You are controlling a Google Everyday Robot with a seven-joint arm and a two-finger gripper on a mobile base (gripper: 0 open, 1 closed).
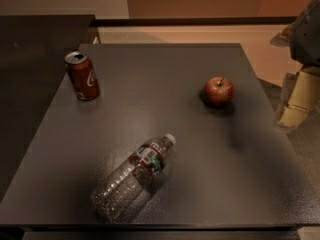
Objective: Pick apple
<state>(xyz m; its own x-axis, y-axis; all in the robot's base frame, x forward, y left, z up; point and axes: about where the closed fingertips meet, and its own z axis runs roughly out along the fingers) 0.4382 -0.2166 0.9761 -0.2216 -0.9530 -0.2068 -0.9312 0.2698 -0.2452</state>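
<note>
One apple (pixel 218 91) seen right of centre on table (pixel 150 199), well apart from can (pixel 82 76) and bottle (pixel 132 176) | gripper (pixel 296 104) at right edge of frame, opening cannot be told | step: approach, apple untouched | next: gripper to be brought left over apple, then lowered

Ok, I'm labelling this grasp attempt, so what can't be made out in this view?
Camera view only:
- Hand, right of the apple beside the table: the frame edge cuts off its outer part.
- Apple: far side hidden by its own body.
- Bottle: label print too small to read.
- Can: rest of its label faces away.
</note>
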